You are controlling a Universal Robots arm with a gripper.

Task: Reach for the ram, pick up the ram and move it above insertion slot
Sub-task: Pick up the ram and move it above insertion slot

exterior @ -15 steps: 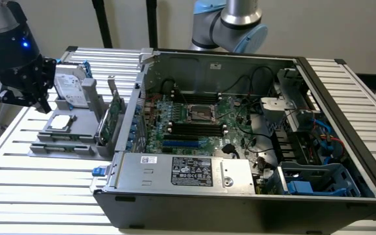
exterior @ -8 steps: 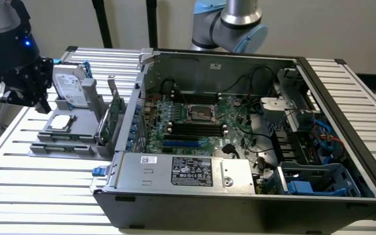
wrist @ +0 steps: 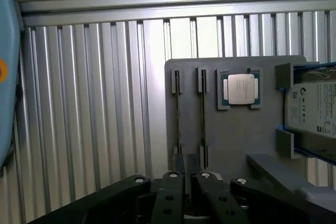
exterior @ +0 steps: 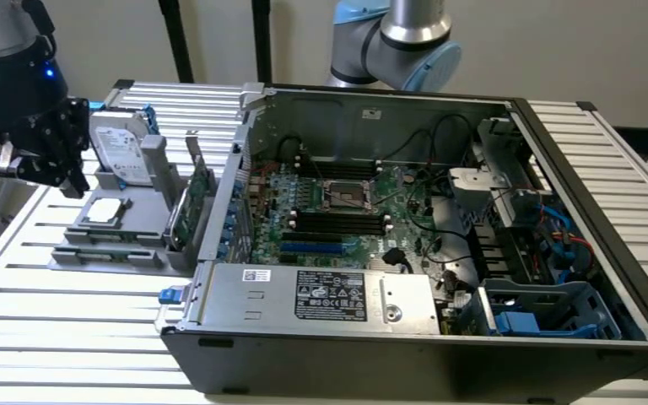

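Observation:
Two ram sticks [wrist: 202,111] stand on edge in narrow slots of a grey holder tray [wrist: 241,140], showing as thin dark lines. My gripper [wrist: 188,178] hovers above the near end of these slots, its fingers shut close together with nothing between them. In the exterior view the gripper [exterior: 67,177] hangs over the tray [exterior: 99,245] at that view's left, outside the open computer case [exterior: 437,337]. The motherboard's black insertion slots [exterior: 336,221] lie inside the case, well off to the exterior view's right of the gripper.
On the tray also rest a silver processor chip [wrist: 240,88], a silver hard drive [exterior: 121,148] standing upright, and a taller green expansion card [exterior: 195,207] beside the case wall. The case sits on a ribbed metal table [exterior: 65,329]. Cables and a power supply [exterior: 324,295] crowd the case.

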